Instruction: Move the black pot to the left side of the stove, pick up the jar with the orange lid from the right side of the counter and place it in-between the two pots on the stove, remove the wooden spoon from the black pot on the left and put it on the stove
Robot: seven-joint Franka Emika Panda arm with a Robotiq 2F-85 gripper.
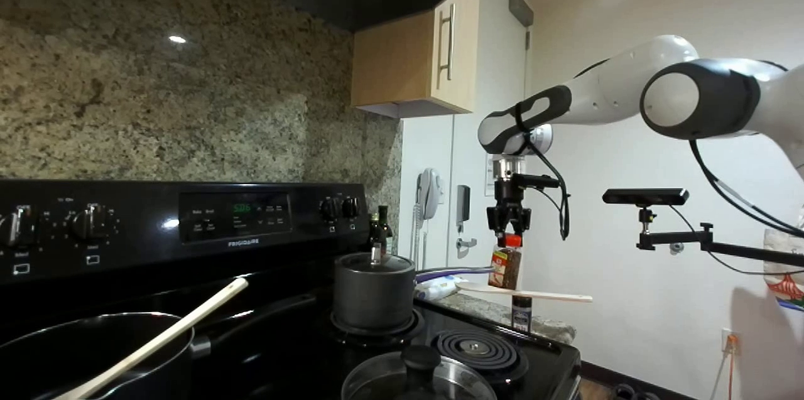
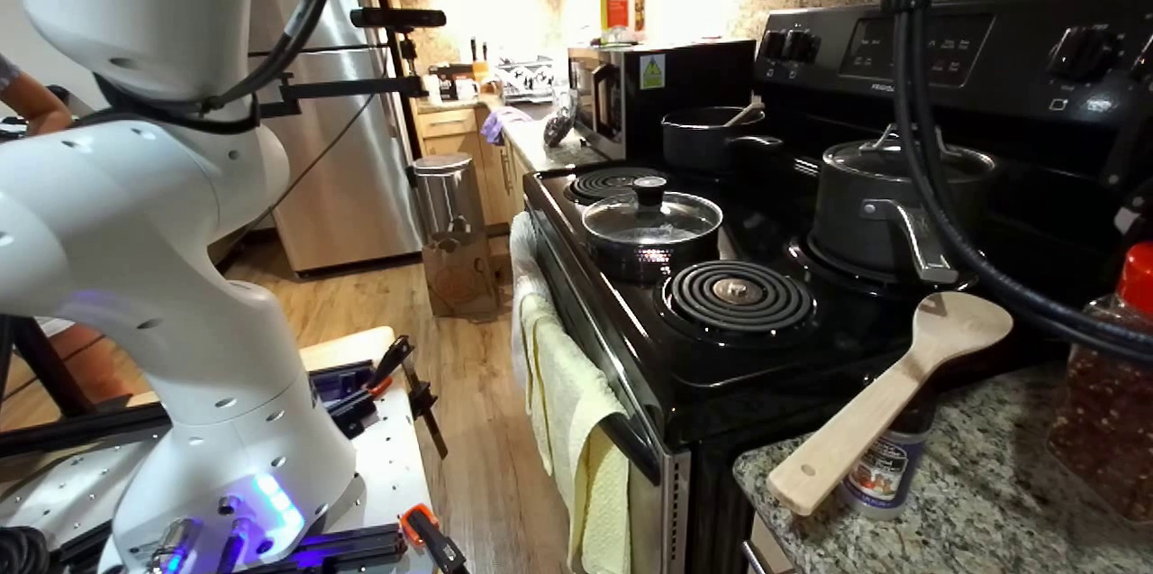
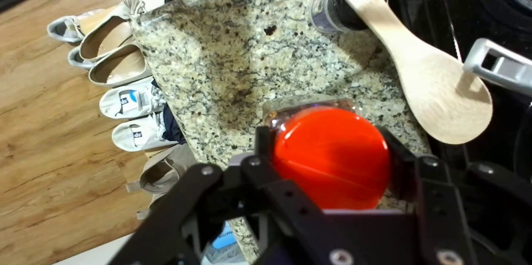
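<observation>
Pincer (image 3: 331, 157) clamped on jar (image 1: 505, 268) by orange lid (image 1: 514, 240); body mostly hidden in wrist view.

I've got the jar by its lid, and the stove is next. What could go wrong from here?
The gripper holds the jar by its lid, so the body might swing or the lid slip.
In the wrist view, a loose wooden spoon crossing over a small bottle lies toward the stove; a low pass might knock it.
The handle of the grey pot juts toward the counter and might catch the jar.
</observation>
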